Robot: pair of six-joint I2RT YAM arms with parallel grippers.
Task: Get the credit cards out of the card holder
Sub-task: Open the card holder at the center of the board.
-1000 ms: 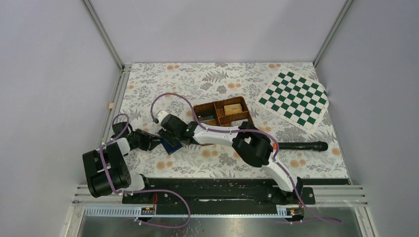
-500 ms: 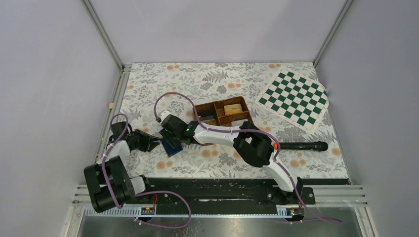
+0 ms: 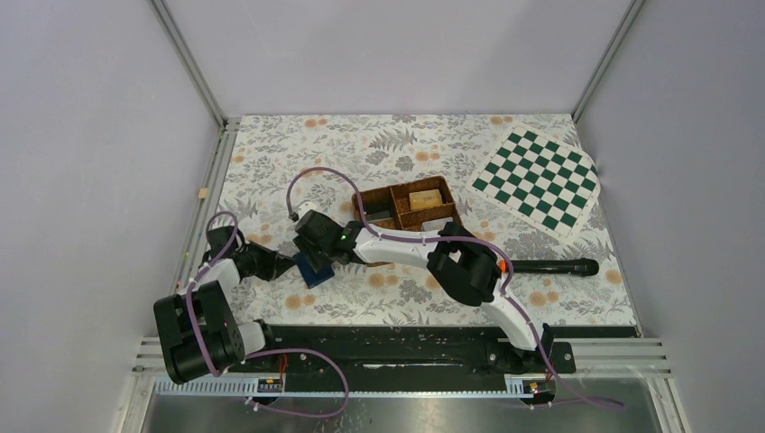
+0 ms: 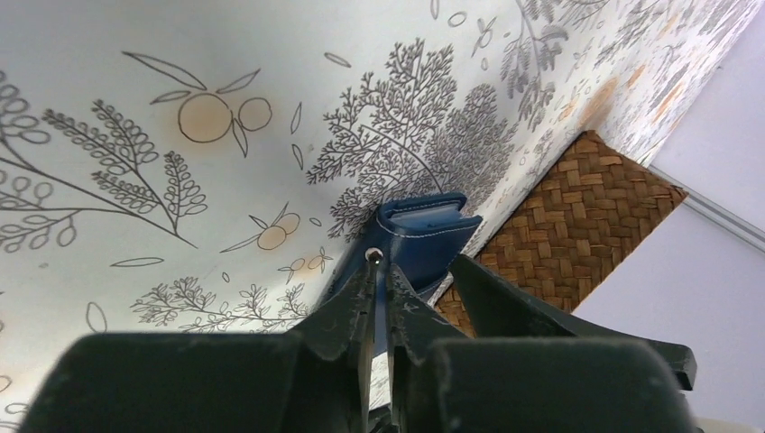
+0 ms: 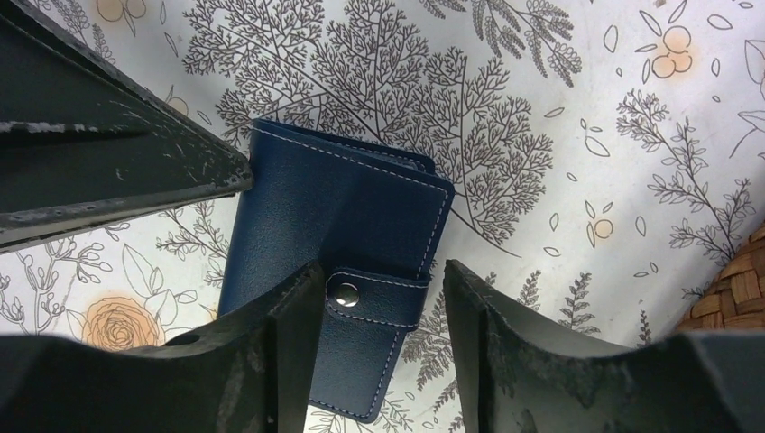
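Note:
The dark navy card holder (image 3: 315, 269) (image 5: 343, 207) lies closed on the floral cloth, its tab fastened by the snap (image 5: 343, 293). The credit cards are hidden inside it. My right gripper (image 3: 317, 261) (image 5: 381, 271) hovers over it, open, with one finger on each side of the tab and not touching it. My left gripper (image 3: 290, 264) (image 4: 381, 262) comes in low from the left. Its fingers (image 5: 135, 180) are pressed almost together at the holder's left edge (image 4: 428, 233), with navy showing in the slit between them.
A brown wicker tray (image 3: 397, 186) (image 4: 586, 207) with compartments stands just behind the right of the holder. A green checkered mat (image 3: 539, 180) lies at the back right. A black rod (image 3: 559, 267) lies right of the right arm.
My left gripper's fingers have closed at the holder's left edge. The right gripper and the holder have shifted slightly toward the near side.

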